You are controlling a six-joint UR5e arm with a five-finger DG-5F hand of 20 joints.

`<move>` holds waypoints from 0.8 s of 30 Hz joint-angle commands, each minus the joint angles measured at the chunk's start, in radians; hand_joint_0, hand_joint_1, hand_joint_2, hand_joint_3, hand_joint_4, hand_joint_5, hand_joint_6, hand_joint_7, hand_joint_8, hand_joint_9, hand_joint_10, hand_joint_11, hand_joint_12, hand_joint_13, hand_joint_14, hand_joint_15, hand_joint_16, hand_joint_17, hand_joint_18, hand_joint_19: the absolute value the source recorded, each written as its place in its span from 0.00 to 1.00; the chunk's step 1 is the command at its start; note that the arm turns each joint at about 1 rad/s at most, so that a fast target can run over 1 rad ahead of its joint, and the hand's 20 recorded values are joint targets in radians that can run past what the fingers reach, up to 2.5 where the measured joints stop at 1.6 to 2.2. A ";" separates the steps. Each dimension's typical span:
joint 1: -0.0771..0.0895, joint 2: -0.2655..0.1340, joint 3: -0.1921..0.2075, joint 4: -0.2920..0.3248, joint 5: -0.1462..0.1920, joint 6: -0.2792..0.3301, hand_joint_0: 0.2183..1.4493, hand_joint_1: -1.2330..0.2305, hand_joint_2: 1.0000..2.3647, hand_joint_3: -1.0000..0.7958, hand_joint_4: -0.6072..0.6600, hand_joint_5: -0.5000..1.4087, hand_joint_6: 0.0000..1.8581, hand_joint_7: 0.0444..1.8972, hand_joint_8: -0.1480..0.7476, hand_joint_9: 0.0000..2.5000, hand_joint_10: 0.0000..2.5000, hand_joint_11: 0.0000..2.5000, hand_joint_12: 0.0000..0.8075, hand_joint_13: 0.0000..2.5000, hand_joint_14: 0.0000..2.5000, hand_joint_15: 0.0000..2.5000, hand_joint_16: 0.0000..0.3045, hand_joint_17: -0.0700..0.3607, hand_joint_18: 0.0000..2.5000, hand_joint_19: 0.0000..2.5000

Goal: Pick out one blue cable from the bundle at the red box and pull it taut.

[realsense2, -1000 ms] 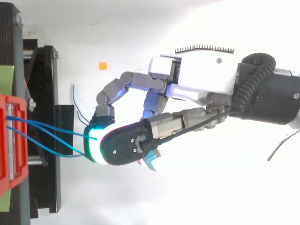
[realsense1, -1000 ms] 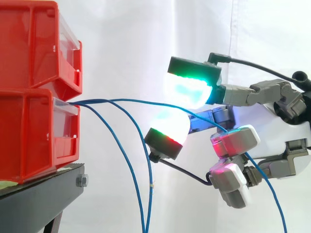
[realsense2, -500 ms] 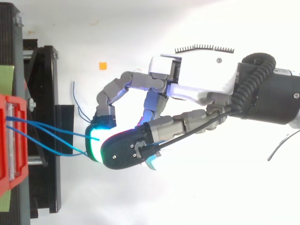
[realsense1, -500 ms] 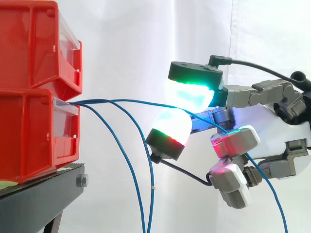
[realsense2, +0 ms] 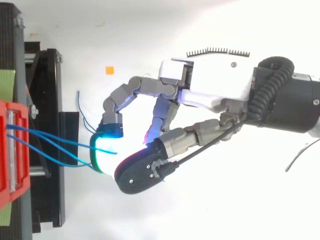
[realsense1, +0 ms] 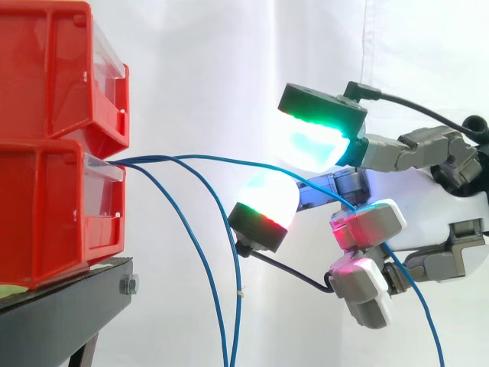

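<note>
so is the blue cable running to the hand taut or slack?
Slack. From the lower red bin the blue cable bows in a curve across to the hand, then hangs down past it.

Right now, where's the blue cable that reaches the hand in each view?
Side view: the blue cable arcs from the red bins at left to the hand at right.
Top view: it runs rightward from the left edge to the hand.
Shared landmark: the red bins.
</note>
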 commanded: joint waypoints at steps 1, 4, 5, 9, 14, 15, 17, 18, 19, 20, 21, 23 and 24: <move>-0.001 0.000 0.000 -0.007 -0.001 0.000 0.28 0.42 0.00 0.28 0.48 0.22 0.47 0.46 0.46 0.59 0.01 0.34 0.45 0.49 0.01 0.28 0.16 0.42 0.42 0.28; -0.001 0.000 0.000 -0.007 -0.001 0.001 0.30 0.43 0.00 0.30 0.47 0.22 0.47 0.47 0.46 0.59 0.01 0.34 0.45 0.49 0.01 0.28 0.16 0.41 0.42 0.28; -0.002 0.000 0.000 -0.007 -0.003 0.000 0.30 0.43 0.00 0.31 0.47 0.22 0.47 0.47 0.46 0.59 0.01 0.34 0.44 0.49 0.01 0.28 0.16 0.41 0.42 0.28; -0.002 0.000 0.000 -0.007 -0.003 0.000 0.31 0.41 0.01 0.34 0.48 0.22 0.48 0.48 0.47 0.59 0.01 0.34 0.45 0.49 0.01 0.28 0.16 0.41 0.42 0.28; -0.002 0.000 0.000 -0.007 -0.001 0.000 0.31 0.36 0.01 0.39 0.47 0.22 0.49 0.50 0.47 0.59 0.01 0.35 0.45 0.49 0.01 0.28 0.16 0.41 0.42 0.28; -0.002 0.000 0.000 -0.007 -0.001 0.000 0.31 0.35 0.01 0.41 0.47 0.22 0.49 0.50 0.46 0.59 0.01 0.35 0.44 0.49 0.01 0.28 0.16 0.42 0.43 0.28; -0.002 0.000 0.000 -0.007 -0.001 0.000 0.31 0.33 0.01 0.42 0.47 0.22 0.49 0.49 0.47 0.59 0.01 0.35 0.45 0.49 0.01 0.28 0.16 0.42 0.43 0.28; -0.002 0.000 0.000 -0.007 -0.003 0.000 0.31 0.32 0.01 0.43 0.47 0.23 0.49 0.49 0.48 0.59 0.01 0.35 0.46 0.49 0.01 0.28 0.17 0.43 0.43 0.27; -0.002 0.000 0.000 -0.007 -0.003 0.000 0.31 0.31 0.01 0.43 0.47 0.23 0.50 0.49 0.47 0.59 0.01 0.34 0.46 0.50 0.01 0.27 0.17 0.43 0.43 0.27; -0.002 0.000 0.000 -0.007 -0.003 0.000 0.31 0.31 0.01 0.43 0.47 0.23 0.50 0.48 0.48 0.59 0.01 0.34 0.47 0.49 0.01 0.27 0.17 0.43 0.43 0.27; -0.004 0.000 0.000 -0.009 -0.004 0.001 0.31 0.31 0.01 0.43 0.47 0.23 0.50 0.49 0.48 0.59 0.01 0.35 0.46 0.49 0.01 0.27 0.16 0.42 0.43 0.27; -0.004 0.000 0.000 -0.012 -0.004 0.000 0.31 0.31 0.01 0.43 0.47 0.23 0.50 0.49 0.47 0.59 0.01 0.34 0.46 0.49 0.01 0.28 0.16 0.42 0.43 0.27; -0.004 0.000 0.000 -0.013 -0.004 0.000 0.31 0.31 0.01 0.43 0.47 0.23 0.50 0.48 0.48 0.59 0.01 0.34 0.46 0.49 0.01 0.27 0.16 0.42 0.43 0.27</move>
